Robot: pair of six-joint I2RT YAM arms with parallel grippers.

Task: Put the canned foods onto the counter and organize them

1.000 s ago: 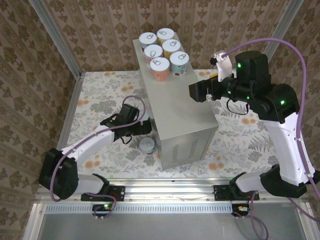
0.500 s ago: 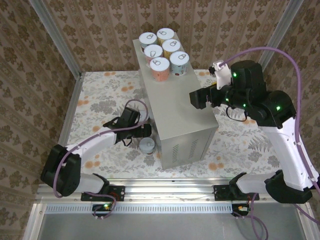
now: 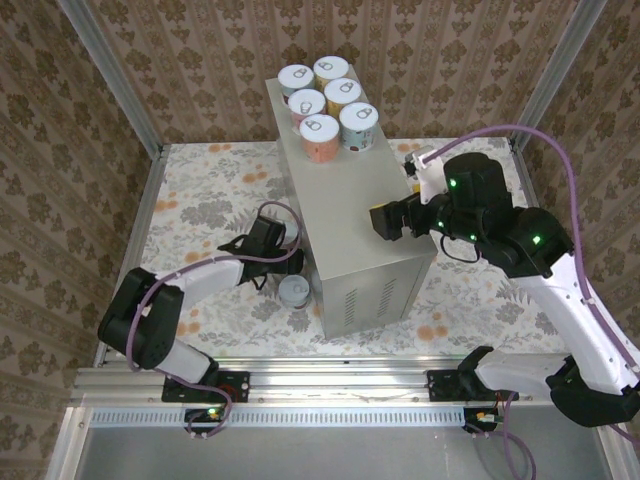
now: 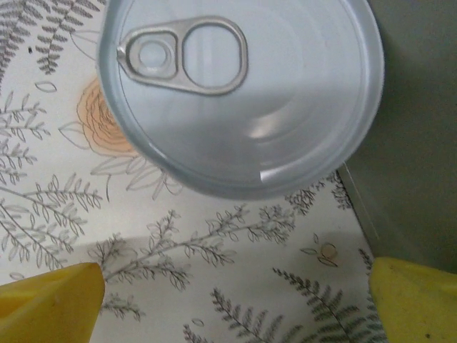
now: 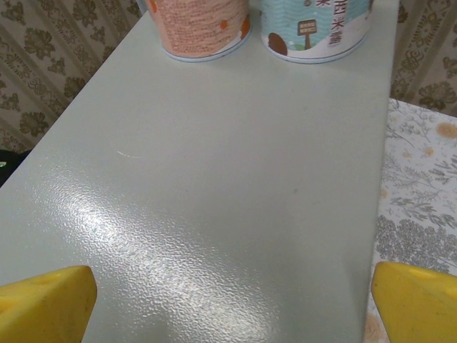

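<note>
L gripper (image 3: 284,257) low beside the counter (image 3: 365,225), fingers spread wide, nothing btwn them. R gripper (image 3: 385,220) over the counter top, also spread wide, empty. Six cans (image 3: 319,128) upright in 2 rows at counter's far end, silvery pull-tab lids, paper labels; orange can (image 5: 203,25) and blue-white can (image 5: 318,28) sit nearest R gripper. Loose can (image 3: 294,290) upright on floral cloth (image 3: 200,200), by counter's near left corner. Counter is a matte grey metal box w/ vent slits on near face. Brown patterned wallpaper (image 3: 200,60) all round.
</note>
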